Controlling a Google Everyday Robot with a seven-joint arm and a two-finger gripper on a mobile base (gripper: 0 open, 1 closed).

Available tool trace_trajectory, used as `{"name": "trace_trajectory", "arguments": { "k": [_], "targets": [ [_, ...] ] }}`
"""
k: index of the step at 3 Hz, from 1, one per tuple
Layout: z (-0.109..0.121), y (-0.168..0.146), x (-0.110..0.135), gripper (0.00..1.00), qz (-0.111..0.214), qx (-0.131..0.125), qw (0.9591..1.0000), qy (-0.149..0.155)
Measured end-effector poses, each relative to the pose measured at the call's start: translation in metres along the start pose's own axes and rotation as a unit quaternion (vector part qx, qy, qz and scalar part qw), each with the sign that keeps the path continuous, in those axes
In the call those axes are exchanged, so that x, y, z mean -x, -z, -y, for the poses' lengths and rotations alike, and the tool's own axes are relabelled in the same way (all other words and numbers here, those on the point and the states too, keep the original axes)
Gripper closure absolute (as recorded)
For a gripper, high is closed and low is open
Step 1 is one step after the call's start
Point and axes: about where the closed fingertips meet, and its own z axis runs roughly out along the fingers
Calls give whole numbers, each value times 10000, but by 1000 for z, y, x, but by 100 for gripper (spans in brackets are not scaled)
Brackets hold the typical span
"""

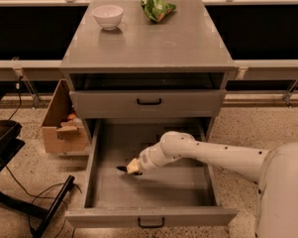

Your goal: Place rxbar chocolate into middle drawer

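1. The pincer (132, 167) sits low inside the open middle drawer (158, 193), toward its 9 o'clock side, clenched on the rxbar chocolate (122, 168).
2. Only a dark sliver of the bar shows, poking out at the pincer's 9 o'clock, close over the drawer floor.
3. The white arm (213, 155) reaches in from 3 o'clock.
4. On the counter (153, 48), 1 white bowl (108, 16) stands at 11 o'clock and 1 green snack bag (158, 7) at 12 o'clock.
5. The upper drawer (188, 103) is closed.
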Motion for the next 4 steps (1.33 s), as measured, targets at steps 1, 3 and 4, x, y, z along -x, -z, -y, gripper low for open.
{"name": "trace_trajectory", "arguments": {
  "k": [1, 3, 4],
  "targets": [
    [0, 0, 0, 75, -3, 2, 10000, -1],
    [0, 0, 0, 13, -4, 2, 10000, -1],
    [0, 0, 0, 0, -4, 2, 10000, -1]
  ]
}}
